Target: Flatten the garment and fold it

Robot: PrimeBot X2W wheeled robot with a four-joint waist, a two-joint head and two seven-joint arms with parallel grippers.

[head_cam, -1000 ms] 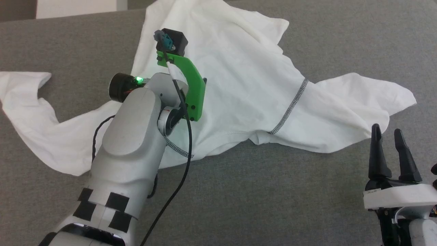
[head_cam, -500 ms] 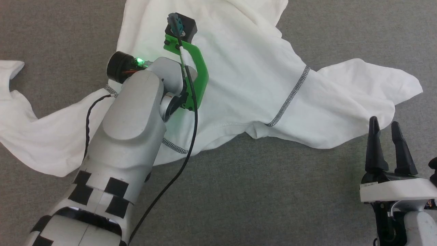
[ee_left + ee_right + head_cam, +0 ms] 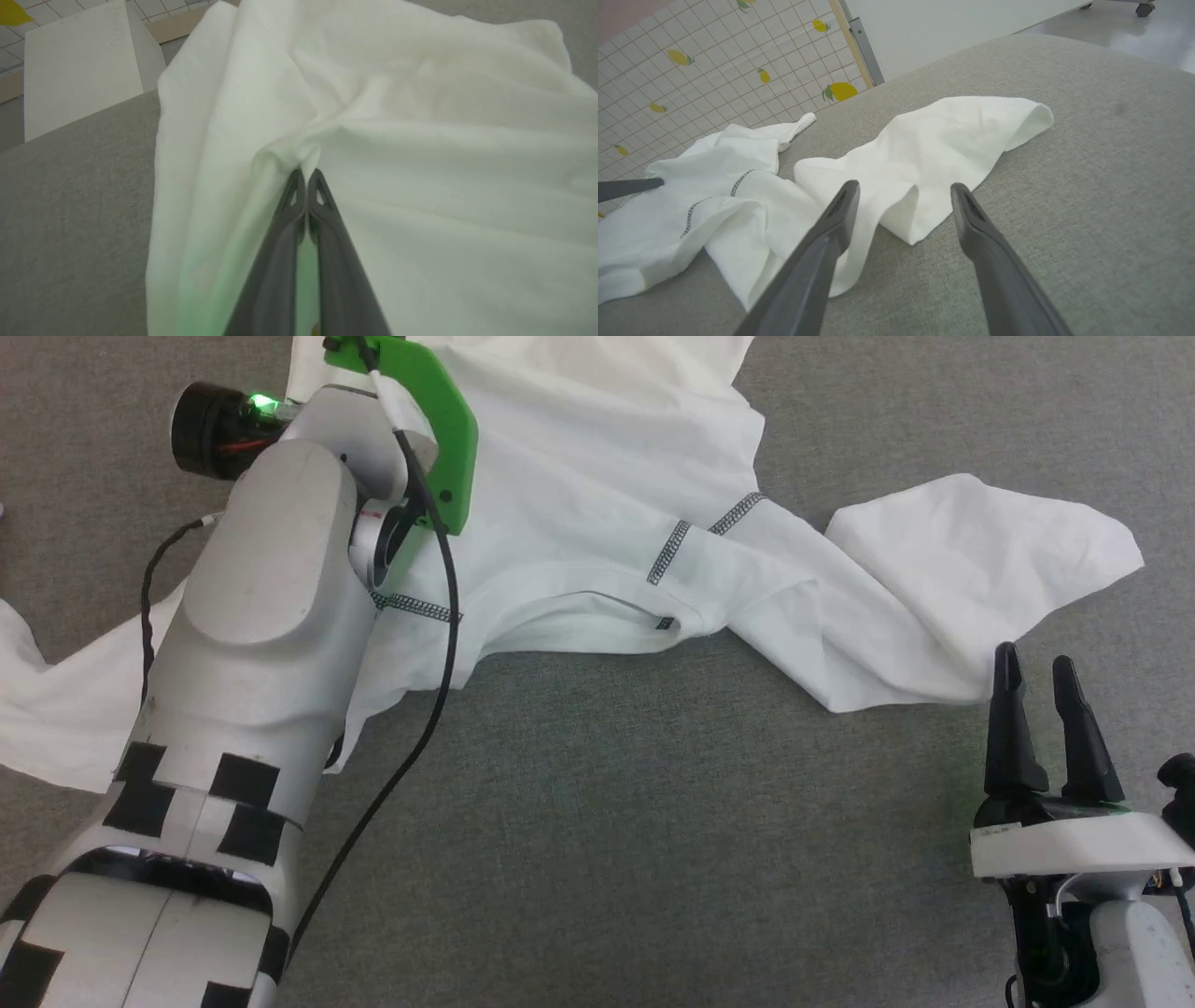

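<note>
The garment, white thin fabric with dark zigzag seams, lies crumpled across the grey surface. In the left wrist view my left gripper is shut, its fingertips pinching a raised fold of the garment. In the head view the left forearm and its green bracket cover the garment's left part. My right gripper stands open at the lower right, just short of the garment's right flap. In the right wrist view that gripper has nothing between its fingers, and the flap's edge lies right ahead.
A rigid white box stands past the grey surface's far edge, beside a tiled wall with lemon prints. The grey padded surface stretches bare toward me. A black cable hangs along the left arm.
The left gripper has shut on a fold of the garment and drawn it up and left, so the fabric around the seam has bunched. The head camera has also shifted. The right gripper stays open.
</note>
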